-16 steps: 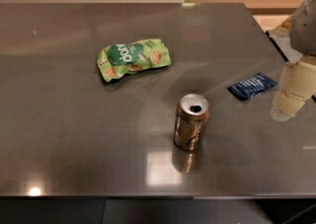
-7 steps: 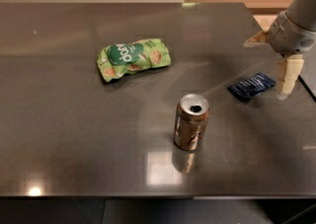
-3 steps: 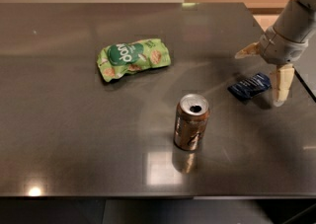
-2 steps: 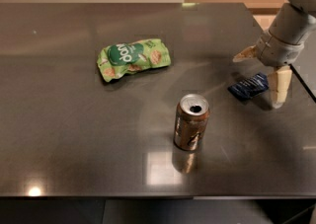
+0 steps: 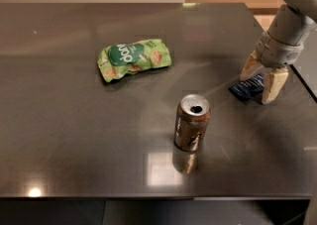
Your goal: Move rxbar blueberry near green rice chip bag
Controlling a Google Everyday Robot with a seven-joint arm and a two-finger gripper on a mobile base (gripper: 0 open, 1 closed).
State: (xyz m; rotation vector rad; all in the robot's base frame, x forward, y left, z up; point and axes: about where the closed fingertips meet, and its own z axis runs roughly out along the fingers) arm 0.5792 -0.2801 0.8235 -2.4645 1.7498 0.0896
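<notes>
The rxbar blueberry (image 5: 246,89), a small flat dark blue wrapper, lies on the dark table at the right. My gripper (image 5: 259,83) is down over its right end, open, with one cream finger on each side of the bar; the fingers hide part of it. The green rice chip bag (image 5: 132,58), puffy and light green with a dark green round logo, lies at the left centre of the table, well apart from the bar.
A bronze soda can (image 5: 192,122) stands upright in front of the centre, between the bag and the bar. The table's right edge (image 5: 303,78) runs just beyond my gripper. The front edge (image 5: 158,196) is near the bottom.
My gripper has moved left from the table's right side and come down over the bar, its fingers now straddling it. The bar, can and bag have not moved.
</notes>
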